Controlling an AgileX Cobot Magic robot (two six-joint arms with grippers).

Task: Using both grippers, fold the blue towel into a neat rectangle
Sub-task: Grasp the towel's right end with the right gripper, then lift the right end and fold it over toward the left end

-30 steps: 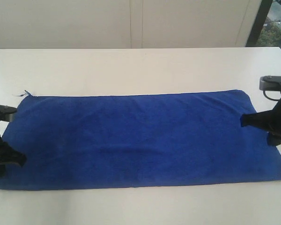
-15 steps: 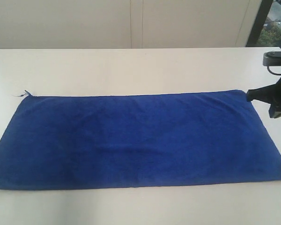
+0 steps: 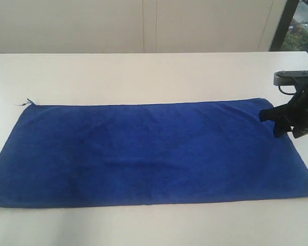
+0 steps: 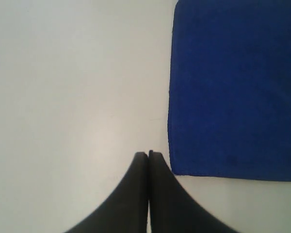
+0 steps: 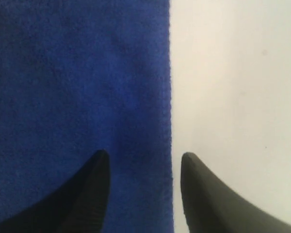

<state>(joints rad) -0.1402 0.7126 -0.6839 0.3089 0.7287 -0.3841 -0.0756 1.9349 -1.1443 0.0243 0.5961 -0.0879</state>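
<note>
We see the white flat worktop point(image 3: 143, 72) from above its near long side in the exterior view, with the whole deep-blue rectangular microfibre towel point(image 3: 143, 154). Both wrist views look down: the left past black tapered left fingers point(image 4: 131, 194) to a towel corner, the right, closer, past right fingers point(image 5: 87, 194) over a short edge.

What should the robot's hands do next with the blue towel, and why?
Probably lower the right gripper and pinch the blue towel: its open jaws straddle the towel's edge. The left gripper is shut over the table, holding nothing.
</note>
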